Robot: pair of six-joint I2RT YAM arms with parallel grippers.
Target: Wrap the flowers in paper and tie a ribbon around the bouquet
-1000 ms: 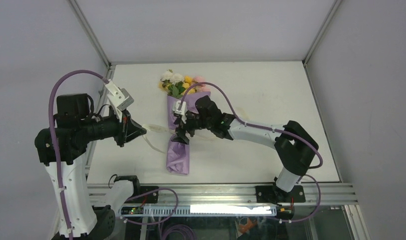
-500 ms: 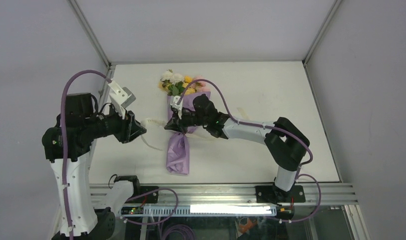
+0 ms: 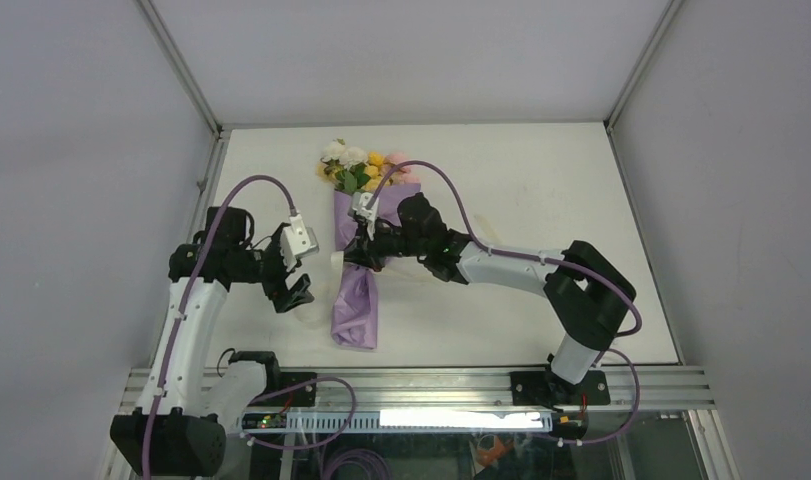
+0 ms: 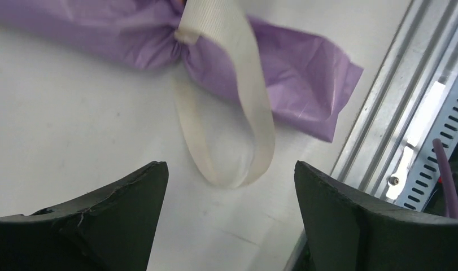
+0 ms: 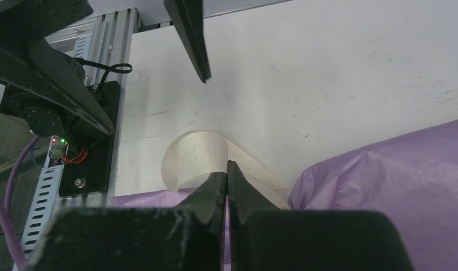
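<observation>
Here, left fingers [image 4: 122,217] spread wide, clear of the ribbon [image 4: 240,73], right fingers [image 5: 212,195] pinched tight on it

Purple paper [image 4: 305,73] runs across the top, cinched by the cream ribbon [image 4: 243,96]. Below the paper, the ribbon's loop lies on the white bench [image 4: 74,124], and the left end effector [image 4: 229,169] is spread wide beneath it, gripping nothing.

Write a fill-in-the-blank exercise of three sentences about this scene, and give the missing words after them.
The open left end effector hovers over the white table and holds ____.
The shut right end effector pinches the cream-white fabric ____.
The lilac-purple paper cone bouquet lies with its blooms pointing ____ from the arm bases.
Missing words: nothing; ribbon; away.
</observation>
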